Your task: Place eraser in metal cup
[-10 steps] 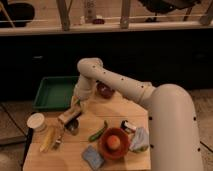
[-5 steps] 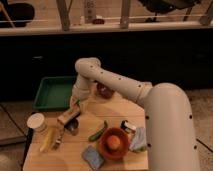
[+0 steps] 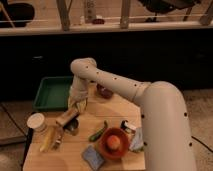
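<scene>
The eraser (image 3: 67, 118), a tan oblong block, is held slanted above the wooden table (image 3: 112, 112) at the left. The metal cup (image 3: 72, 128), small and dark, stands right in front of it; I cannot tell if they touch. My gripper (image 3: 77, 104) hangs from the white arm at the eraser's right end, pointing down. It holds the eraser.
A green tray (image 3: 52, 92) sits behind the gripper. A round white cup (image 3: 36, 121) and a yellow banana-like thing (image 3: 48, 139) are at the left edge. A green pepper (image 3: 98, 131), an orange-red bowl (image 3: 115, 143), a blue-grey sponge (image 3: 93, 156) and a dark red object (image 3: 104, 91) lie to the right.
The arm's elbow and gripper have shifted slightly to the left. The eraser has moved slightly left with the gripper; the cup stays where it was.
</scene>
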### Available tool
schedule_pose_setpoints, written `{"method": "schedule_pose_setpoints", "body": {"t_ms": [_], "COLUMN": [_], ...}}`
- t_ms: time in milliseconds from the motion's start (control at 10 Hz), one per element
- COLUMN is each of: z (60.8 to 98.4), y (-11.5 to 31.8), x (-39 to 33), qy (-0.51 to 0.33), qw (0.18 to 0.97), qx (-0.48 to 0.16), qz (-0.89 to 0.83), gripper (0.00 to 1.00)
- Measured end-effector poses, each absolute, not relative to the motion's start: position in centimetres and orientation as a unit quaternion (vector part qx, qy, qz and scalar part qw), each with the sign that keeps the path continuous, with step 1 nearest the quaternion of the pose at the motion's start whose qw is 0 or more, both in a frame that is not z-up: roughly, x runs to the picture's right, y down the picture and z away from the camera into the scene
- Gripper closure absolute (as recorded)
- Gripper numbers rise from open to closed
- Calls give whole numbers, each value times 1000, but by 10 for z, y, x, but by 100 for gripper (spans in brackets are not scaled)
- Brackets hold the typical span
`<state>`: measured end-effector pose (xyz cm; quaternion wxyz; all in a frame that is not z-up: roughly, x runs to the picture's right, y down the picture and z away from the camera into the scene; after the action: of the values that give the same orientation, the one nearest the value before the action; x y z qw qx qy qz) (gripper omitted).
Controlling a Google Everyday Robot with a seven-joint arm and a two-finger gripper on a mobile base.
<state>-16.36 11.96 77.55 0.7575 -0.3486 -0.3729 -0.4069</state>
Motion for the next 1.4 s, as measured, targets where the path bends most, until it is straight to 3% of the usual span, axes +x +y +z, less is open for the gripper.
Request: {"method": "schedule_pose_setpoints", "body": {"t_ms": [300, 400, 1000, 1200, 1400], "z": [772, 771, 769, 770, 770], "y": [128, 130, 131, 129, 126], "x": [-164, -164, -160, -159, -159], "qy": [-365, -362, -357, -357, -358], "qw": [755, 755, 761, 761, 761], "qx": [-356, -358, -356, -355, -353], "qz": [-413, -414, -409, -409, -410], "gripper": [94, 88, 27, 20, 20]}}
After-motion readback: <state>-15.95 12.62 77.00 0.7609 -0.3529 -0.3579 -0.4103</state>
